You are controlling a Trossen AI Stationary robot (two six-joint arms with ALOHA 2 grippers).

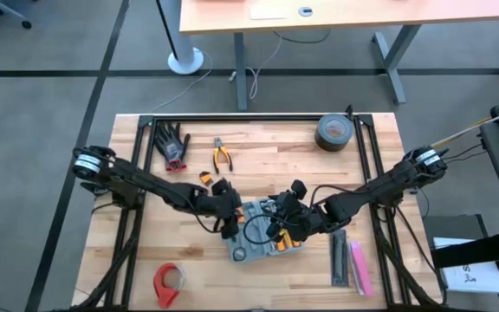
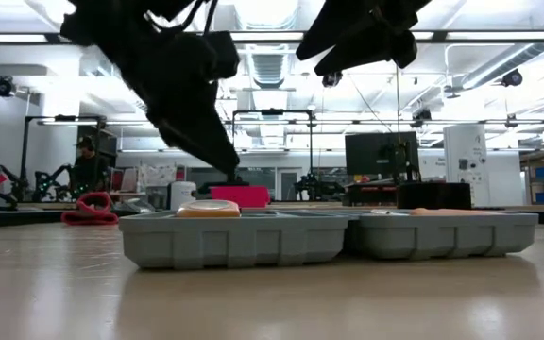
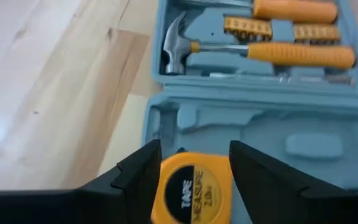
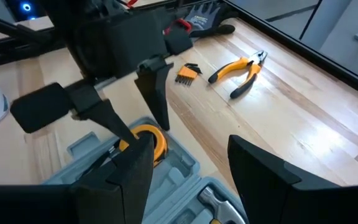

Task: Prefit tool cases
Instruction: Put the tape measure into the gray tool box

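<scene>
The blue-grey tool case (image 1: 251, 227) lies open in the table's middle. Its right half (image 3: 260, 68) holds a hammer (image 3: 178, 50) and orange-handled drivers. Over the case's left half (image 2: 234, 241), my left gripper (image 3: 194, 148) is shut on a yellow tape measure (image 3: 194, 186). The tape measure also shows in the right wrist view (image 4: 146, 140). My right gripper (image 4: 188, 165) hangs open above the case's right half, with nothing between its fingers. My left gripper pinches the tape measure's two opposite edges (image 3: 165, 186) between its two fingers, near their free ends (image 4: 161, 121). The fingers slant down from the table's left. The tape measure lies flat, label up, low over the tray of the case's left half (image 4: 179, 163). Whether it rests there, I cannot tell.
Yellow pliers (image 1: 223, 156), a black and red glove (image 1: 172, 146) and a grey tape roll (image 1: 332, 133) lie toward the far edge. A small orange bit holder (image 4: 188, 73) lies left of the case. A red tape dispenser (image 1: 168, 282) and black and pink bars (image 1: 351, 264) lie near the front.
</scene>
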